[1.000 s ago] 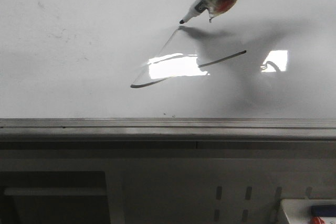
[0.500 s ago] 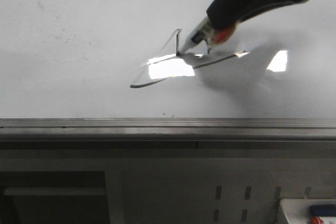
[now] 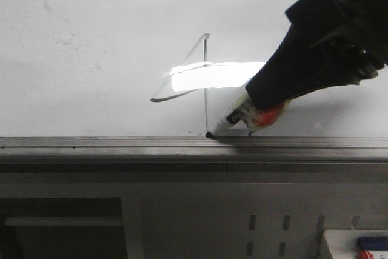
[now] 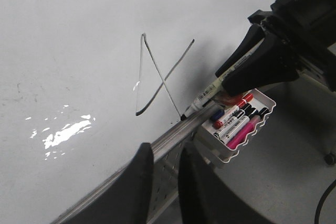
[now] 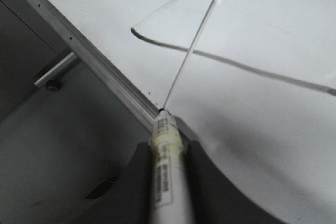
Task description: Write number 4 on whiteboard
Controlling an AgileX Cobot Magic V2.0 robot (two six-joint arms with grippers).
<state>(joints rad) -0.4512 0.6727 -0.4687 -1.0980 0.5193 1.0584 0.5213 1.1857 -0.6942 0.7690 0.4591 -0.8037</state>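
Whiteboard point(image 3: 91, 59) fills the upper part of the front view, w/ faint grey smudges point(image 3: 66, 40) toward its left and its grey metal rim point(image 3: 121, 143) along the near edge. Below the rim sits a grey perforated panel point(image 3: 267, 235).

Number 4 point(image 3: 205, 83) is drawn near the board's middle, just above the rim: slanted stroke down to a curved left corner, crossbar partly washed out by a bright glare patch point(image 3: 212, 76), and a straight stem running from the apex down to the rim. All three strokes also show in left wrist view point(image 4: 157, 74) and right wrist view point(image 5: 199, 35).

Right of the stem, the marker point(image 3: 233, 116) lies tilted, tip touching the board at the bottom end of the stem, right at the rim. Right gripper point(image 5: 167, 182) is clamped on the marker barrel, fingers either side.

Far right, below the rim, a white tray point(image 4: 260, 124) holds several spare markers point(image 4: 233, 121).

Left gripper point(image 4: 164, 174) hangs off the board near the rim, fingers nearly together w/ a narrow gap, holding nothing.
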